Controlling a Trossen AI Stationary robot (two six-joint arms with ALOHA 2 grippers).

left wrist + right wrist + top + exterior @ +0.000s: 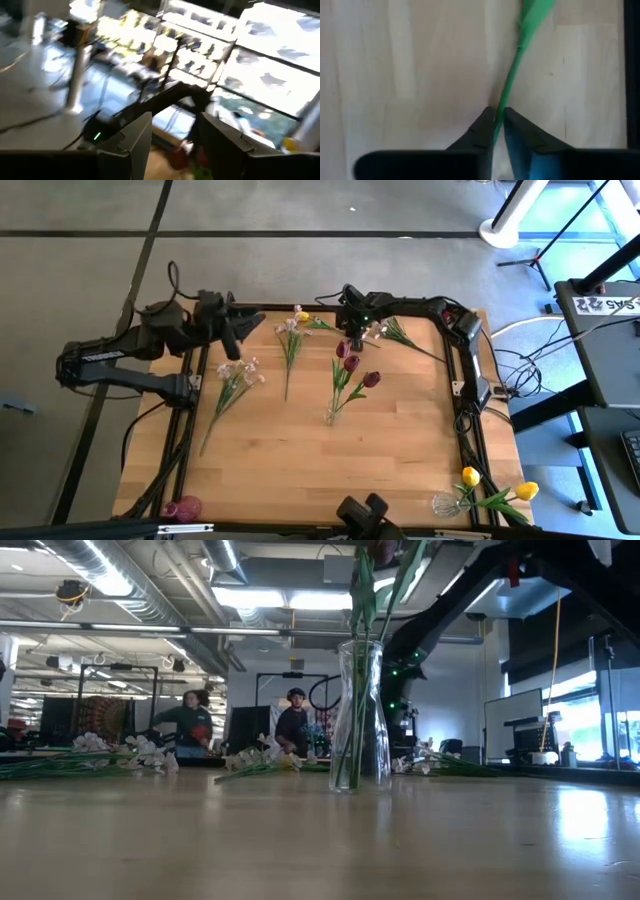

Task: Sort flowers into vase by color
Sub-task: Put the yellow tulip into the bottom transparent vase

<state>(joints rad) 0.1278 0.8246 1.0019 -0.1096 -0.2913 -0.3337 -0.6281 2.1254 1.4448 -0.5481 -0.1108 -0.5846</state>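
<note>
My right gripper is down at the table's far edge, shut on a green flower stem with a leaf farther along. In the high view it seems to be that of a yellow tulip lying there. Sprays of white-pink blossoms lie flat on the table. Dark red tulips stand with their stems in a clear vase at the centre. Yellow tulips stand in a vase at the near right. My left gripper is raised at the far left, open and holding nothing. My right gripper pinches the green stem between its two fingertips, which slant steeply down from above. The stem runs on ahead of the fingers, close along the tabletop, with its leaf beyond. Which end of the flower this is, the wrist view does not show.
A pink vase stands at the near left corner. Dark frame rails run along the table's left and right sides. People show in the room beyond the table.
</note>
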